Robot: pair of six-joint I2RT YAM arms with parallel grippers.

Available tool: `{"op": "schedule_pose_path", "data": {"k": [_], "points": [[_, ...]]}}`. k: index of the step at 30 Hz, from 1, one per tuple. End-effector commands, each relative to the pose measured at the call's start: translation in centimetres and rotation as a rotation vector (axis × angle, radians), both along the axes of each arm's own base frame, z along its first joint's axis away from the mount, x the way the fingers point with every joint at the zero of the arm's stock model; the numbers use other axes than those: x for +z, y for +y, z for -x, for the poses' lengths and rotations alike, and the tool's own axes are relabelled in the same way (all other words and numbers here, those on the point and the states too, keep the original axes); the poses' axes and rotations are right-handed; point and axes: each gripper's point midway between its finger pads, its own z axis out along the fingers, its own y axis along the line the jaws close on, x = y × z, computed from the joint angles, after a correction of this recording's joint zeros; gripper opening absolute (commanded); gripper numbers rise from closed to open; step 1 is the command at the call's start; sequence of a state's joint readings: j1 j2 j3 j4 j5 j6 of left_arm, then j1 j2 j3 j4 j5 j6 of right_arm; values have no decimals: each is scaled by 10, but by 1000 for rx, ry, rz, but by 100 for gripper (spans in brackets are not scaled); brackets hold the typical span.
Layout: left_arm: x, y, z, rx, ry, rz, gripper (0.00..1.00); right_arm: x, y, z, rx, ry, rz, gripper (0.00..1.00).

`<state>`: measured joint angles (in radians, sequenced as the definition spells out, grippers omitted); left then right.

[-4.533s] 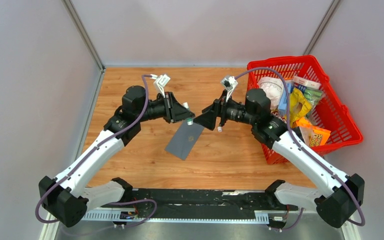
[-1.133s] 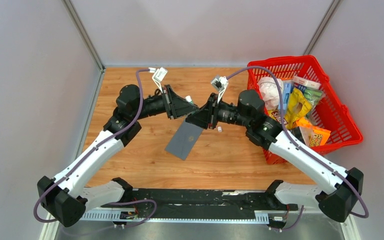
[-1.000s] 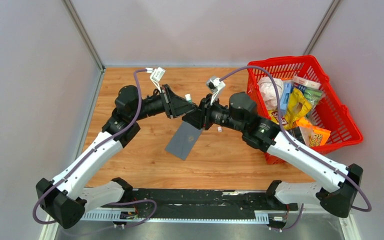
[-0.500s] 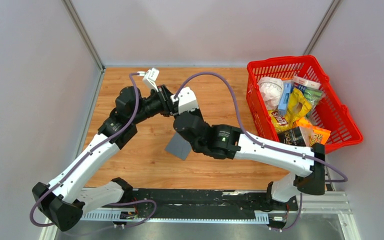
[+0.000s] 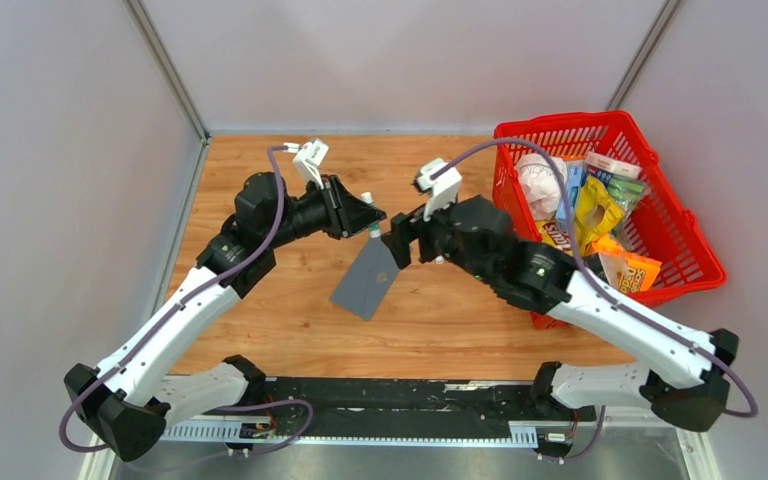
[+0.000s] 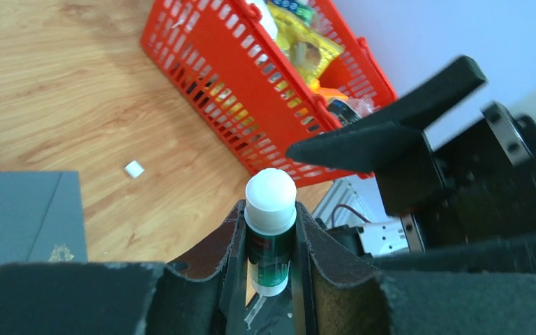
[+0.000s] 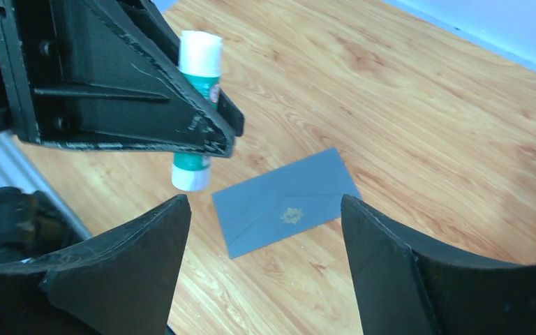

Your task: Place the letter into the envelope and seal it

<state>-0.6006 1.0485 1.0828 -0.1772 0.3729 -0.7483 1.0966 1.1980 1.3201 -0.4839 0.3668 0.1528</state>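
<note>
Envelope [image 5: 368, 280] lies flat on the tabletop [image 5: 440, 310] btw the two arms, long axis slanting near-left to far-right, flap apparently folded down; letter not visible, prob. inside. Right claw [image 5: 401, 248], jaws wide apart & empty, hangs over its far-right end, so it's the nearer one. Left claw [image 5: 370, 216], clamped on a glue stick [image 6: 270, 241], sits just beyond that same end.

The envelope [image 5: 368, 280] is matt paper, the table [image 5: 440, 310] smooth grained wood, the basket [image 5: 560, 121] and glue stick [image 6: 271, 241] glossy plastic.
</note>
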Motion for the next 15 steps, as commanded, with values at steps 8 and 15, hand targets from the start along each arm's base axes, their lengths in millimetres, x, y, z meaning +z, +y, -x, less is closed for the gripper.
{"op": "schedule_pose_path", "data": {"k": [8,15], "points": [[55,-12,44,-305,-209,147,0,39,4,52,515,132,-408,80],[58,-13,45,-314,-234,174,0,47,28,50,571,229,-576,78]]}}
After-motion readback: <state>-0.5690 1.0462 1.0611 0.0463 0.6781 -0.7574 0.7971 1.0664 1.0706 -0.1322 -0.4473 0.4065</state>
